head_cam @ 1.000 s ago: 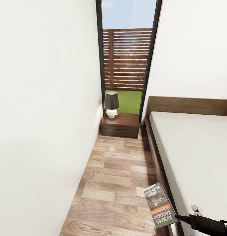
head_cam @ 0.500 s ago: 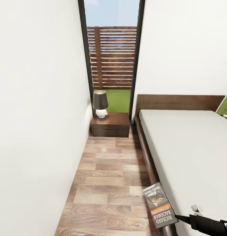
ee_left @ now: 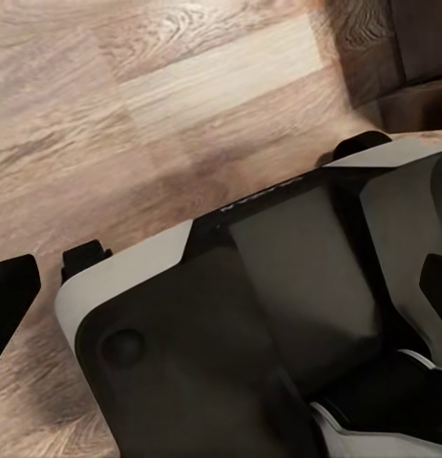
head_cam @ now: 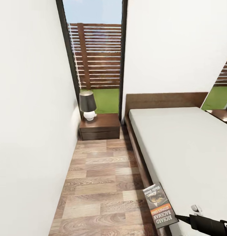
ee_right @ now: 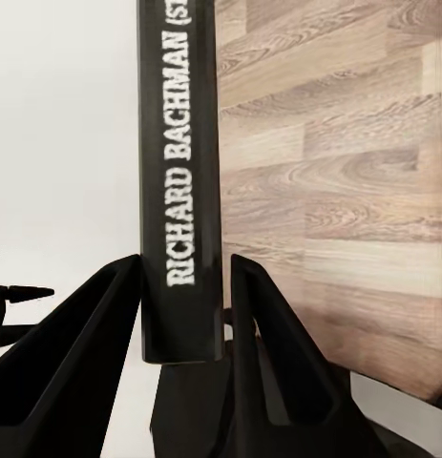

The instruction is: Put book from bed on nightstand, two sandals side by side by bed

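White walls (head_cam: pixel 28 114) are closing in a narrow aisle of brown wood-plank floor (head_cam: pixel 100 183), which is running toward a tall black-framed window (head_cam: pixel 95 55) at the far end. Beyond the glass, a slatted wooden fence (head_cam: pixel 98 55) is standing over green grass (head_cam: pixel 107 100) under blue sky. A dark-shaded lamp (head_cam: pixel 87 105) on a white base is sitting at the far left, just before the window, in even daylight
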Robot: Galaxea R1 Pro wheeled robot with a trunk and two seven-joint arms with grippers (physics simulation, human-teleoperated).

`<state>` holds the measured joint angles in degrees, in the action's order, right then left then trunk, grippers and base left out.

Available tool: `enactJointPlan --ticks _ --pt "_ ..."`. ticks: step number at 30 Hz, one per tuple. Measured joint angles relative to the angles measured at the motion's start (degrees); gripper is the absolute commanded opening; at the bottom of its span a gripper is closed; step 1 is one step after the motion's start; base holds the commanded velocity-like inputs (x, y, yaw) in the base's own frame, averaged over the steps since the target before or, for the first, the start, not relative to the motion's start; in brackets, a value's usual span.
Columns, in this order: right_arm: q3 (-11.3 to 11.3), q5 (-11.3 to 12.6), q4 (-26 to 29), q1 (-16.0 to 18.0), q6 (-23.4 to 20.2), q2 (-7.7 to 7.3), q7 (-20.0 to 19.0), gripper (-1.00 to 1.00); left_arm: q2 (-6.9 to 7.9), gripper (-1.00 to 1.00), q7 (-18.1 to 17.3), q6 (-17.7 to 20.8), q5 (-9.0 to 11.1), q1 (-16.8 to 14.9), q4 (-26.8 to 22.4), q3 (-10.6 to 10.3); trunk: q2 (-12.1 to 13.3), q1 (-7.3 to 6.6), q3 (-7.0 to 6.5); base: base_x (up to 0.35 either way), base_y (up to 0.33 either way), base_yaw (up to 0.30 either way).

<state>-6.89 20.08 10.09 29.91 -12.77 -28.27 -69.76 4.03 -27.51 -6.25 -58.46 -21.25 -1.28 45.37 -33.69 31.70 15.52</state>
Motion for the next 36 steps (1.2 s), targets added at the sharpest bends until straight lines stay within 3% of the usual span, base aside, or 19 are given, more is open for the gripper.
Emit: enactJointPlan --ticks 10,25,36 --pt "0.1 0.0 0.0 0.0 0.0 0.01 0.0 -1.0 0.0 1.0 0.0 0.0 0.0 0.0 0.0 0.0 0.0 0.0 0.18 0.007 0.0 -0.06" --pt "0.0 0.0 0.0 0.0 0.0 0.02 0.0 -1.0 0.01 1.0 0.0 0.0 0.0 0.0 0.0 0.0 0.0 0.01 0.18 0.0 0.0 0.262" --pt "0.1 0.1 0.0 0.0 0.0 0.01 0.0 -1.0 0.0 1.0 0.0 0.0 0.0 0.0 0.0 0.0 0.0 0.01 0.18 0.0 0.0 0.041"
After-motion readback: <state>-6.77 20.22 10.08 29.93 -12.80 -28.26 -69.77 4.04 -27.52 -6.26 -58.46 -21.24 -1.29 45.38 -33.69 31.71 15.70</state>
